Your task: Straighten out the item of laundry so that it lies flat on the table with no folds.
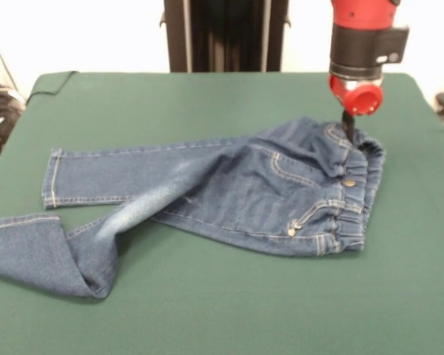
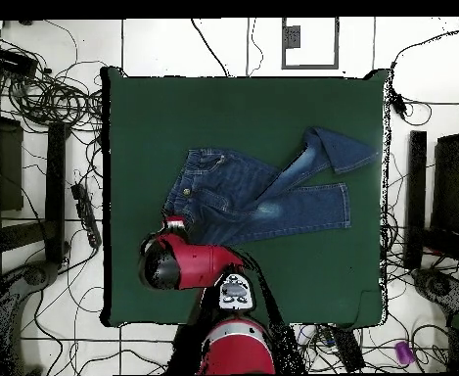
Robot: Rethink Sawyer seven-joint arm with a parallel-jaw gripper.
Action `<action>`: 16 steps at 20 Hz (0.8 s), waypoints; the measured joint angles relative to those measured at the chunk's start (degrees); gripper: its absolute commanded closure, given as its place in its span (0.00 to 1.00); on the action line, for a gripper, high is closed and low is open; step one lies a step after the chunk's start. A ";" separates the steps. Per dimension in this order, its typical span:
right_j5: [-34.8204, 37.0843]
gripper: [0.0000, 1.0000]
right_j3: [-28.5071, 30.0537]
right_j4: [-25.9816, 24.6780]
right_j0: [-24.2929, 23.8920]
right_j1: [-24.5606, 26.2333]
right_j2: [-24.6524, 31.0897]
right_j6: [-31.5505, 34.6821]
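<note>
The blue denim jeans (image 1: 229,188) lie on the green table (image 1: 207,318) with the elastic waistband to the right in the front view. One leg runs flat to the left and ends in a cuff. The other leg runs to the lower left and is folded back on itself near the table's front left. My gripper (image 1: 348,132) comes down from the red and black arm onto the far end of the waistband and touches the cloth there. In the overhead view the jeans (image 2: 262,191) lie mid-table (image 2: 243,98), and the gripper (image 2: 174,222) is at the waistband's lower left corner.
The robot's pedestal (image 1: 222,33) stands behind the table's far edge. The table cloth is turned up at the far left corner (image 1: 52,80). Cables (image 2: 47,93) and dark stands (image 2: 414,196) lie on the floor round the table.
</note>
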 measured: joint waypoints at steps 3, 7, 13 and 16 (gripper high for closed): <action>-1.27 1.00 1.32 -0.83 0.51 -0.46 0.38 0.00; -1.28 1.00 2.27 -0.83 0.51 -0.96 0.89 0.00; -1.27 1.00 4.52 -0.84 0.47 -2.85 2.14 0.00; -1.27 1.00 5.18 -0.83 0.56 -3.74 2.29 0.00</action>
